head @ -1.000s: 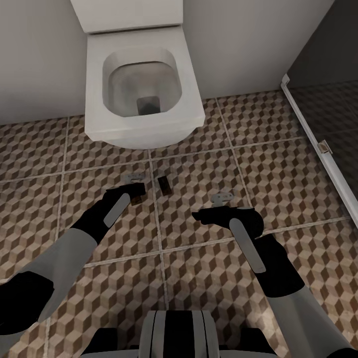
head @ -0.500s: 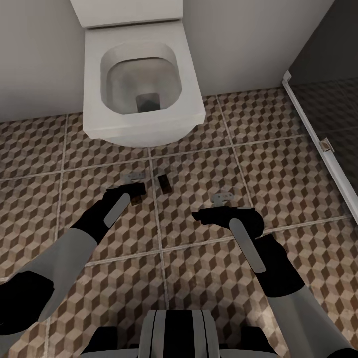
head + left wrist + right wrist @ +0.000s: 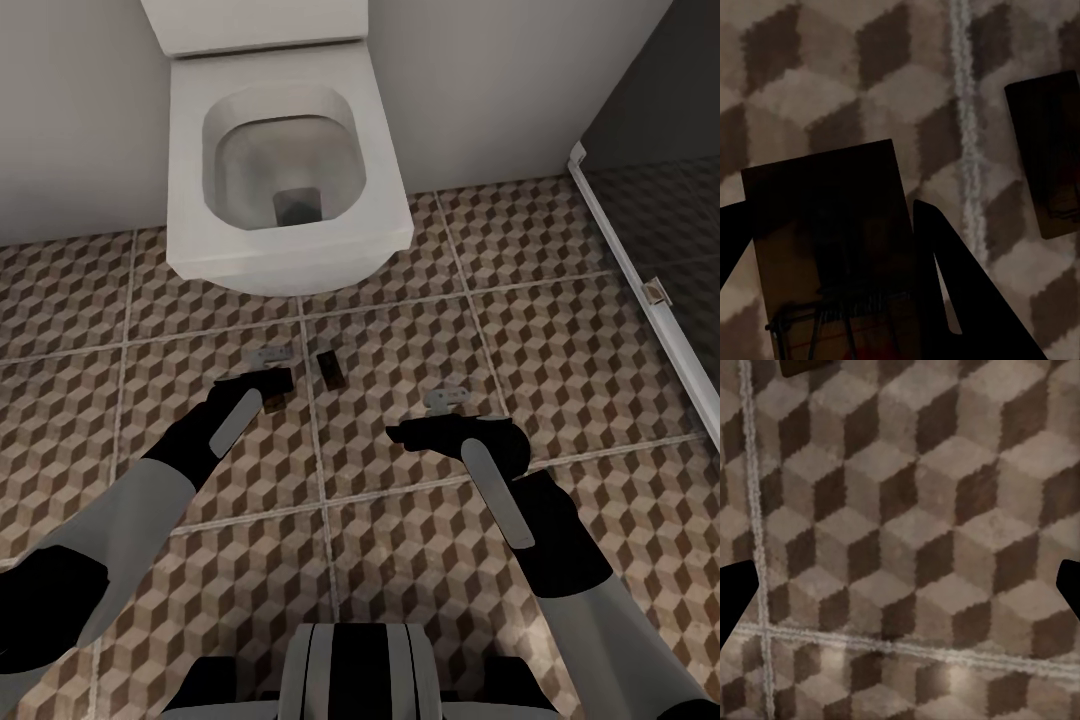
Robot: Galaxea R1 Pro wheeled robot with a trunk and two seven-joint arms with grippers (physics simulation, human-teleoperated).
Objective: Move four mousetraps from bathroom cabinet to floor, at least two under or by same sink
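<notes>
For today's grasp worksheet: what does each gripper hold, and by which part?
Right gripper: nothing. Left gripper flanks the long edges of a mousetrap; actual grip cannot be told.

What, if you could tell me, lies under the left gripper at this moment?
Between the left gripper's open fingers sits a mousetrap over the cube-patterned bathroom floor. A second mousetrap lies flat beside it. Whether the first already rests on the tiles is hidden.

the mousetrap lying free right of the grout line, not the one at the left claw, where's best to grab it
By its two long edges, coming straight down from above. That mousetrap lies flat on the bathroom floor, so nothing can slip beneath it, and its narrow width probably suits a pinch. Its metal parts are too dark to place, so aim for mid-length.
</notes>
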